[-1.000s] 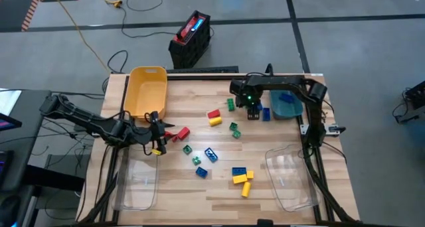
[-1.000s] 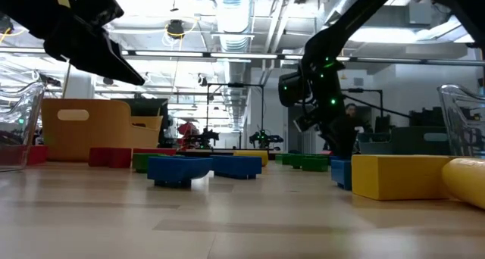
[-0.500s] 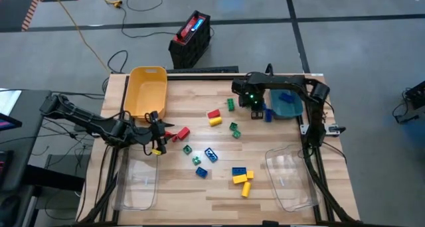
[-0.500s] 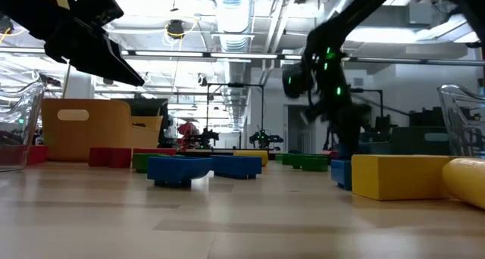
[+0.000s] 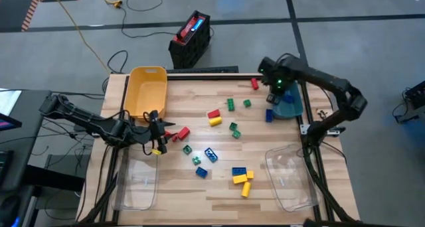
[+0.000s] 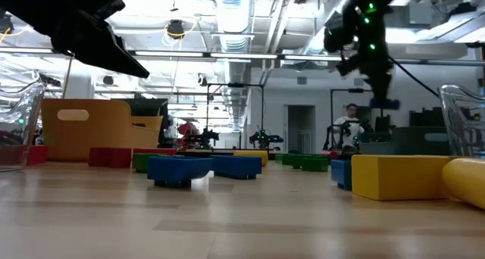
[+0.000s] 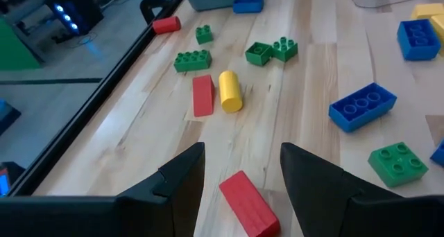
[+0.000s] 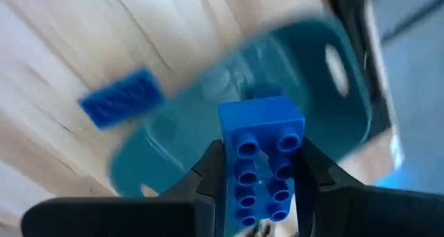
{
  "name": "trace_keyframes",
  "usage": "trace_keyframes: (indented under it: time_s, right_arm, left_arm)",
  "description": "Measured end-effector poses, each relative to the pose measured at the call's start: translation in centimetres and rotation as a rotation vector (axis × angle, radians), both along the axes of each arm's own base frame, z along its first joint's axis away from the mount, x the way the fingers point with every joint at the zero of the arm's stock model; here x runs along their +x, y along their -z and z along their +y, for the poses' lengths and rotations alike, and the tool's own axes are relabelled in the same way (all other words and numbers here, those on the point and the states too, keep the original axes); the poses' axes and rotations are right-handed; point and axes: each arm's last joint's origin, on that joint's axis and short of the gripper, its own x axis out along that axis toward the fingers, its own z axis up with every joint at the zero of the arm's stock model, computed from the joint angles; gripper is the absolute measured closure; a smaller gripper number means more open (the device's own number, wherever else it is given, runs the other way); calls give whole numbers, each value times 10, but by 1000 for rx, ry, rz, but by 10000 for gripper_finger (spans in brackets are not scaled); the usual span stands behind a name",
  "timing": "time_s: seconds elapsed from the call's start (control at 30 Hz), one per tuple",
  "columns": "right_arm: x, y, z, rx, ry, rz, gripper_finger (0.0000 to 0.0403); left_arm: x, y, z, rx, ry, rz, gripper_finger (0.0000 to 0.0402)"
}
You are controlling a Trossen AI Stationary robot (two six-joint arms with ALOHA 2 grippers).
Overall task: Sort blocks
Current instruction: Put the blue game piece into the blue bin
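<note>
Your left gripper (image 5: 164, 135) hovers well above the table's left side, below the yellow bin (image 5: 146, 91), fingers spread and empty, a red block (image 7: 248, 203) lying just ahead of them. Loose blocks (image 5: 222, 147) are scattered across the table's middle. Your right gripper (image 8: 258, 169) is clamped on a blue block (image 8: 261, 157), raised above the teal bin (image 5: 289, 106) at the far right.
</note>
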Motion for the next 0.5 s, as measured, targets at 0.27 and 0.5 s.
trace_keyframes:
  time_s: [0.27, 0.5]
  right_arm:
    - [-22, 52, -11, 37, 149, 27, 302]
    - [-23, 75, 1, 109, 124, 13, 301]
  left_arm:
    - [0, 1, 0, 5, 2, 9, 217]
    - [0, 0, 0, 24, 5, 9, 217]
